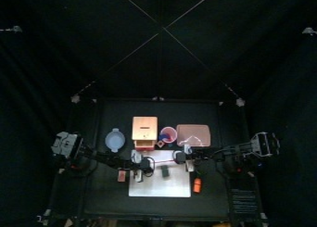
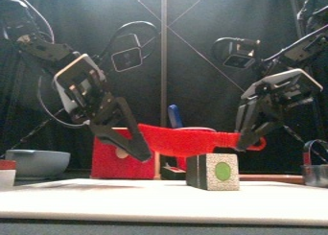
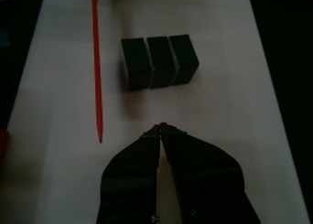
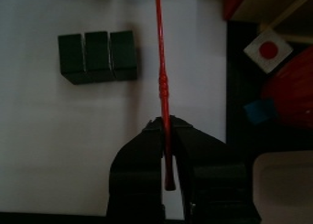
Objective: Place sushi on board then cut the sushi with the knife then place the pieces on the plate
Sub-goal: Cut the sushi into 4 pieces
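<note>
I see the red cup (image 2: 105, 164) holding the blue knife (image 2: 174, 114). The right claw (image 4: 166, 127) is clamped on the red knife (image 4: 159, 54). The left claw (image 3: 163, 132) has its jaws together. The sushi roll (image 2: 214, 170) sits in the middle of the white board (image 2: 77, 196).

We're looking at two matching arms here: the left arm (image 2: 58, 61) and right arm (image 2: 301, 47) are both chunky black segments with black cables curving along them, and each has a pale silvery cross-plate just above its jaws. From the wrist cams the left gripper (image 3: 163, 129) and right gripper (image 4: 164, 125) look identical, two broad black jaws tapering to a narrow tip, greyer from outside.
</note>
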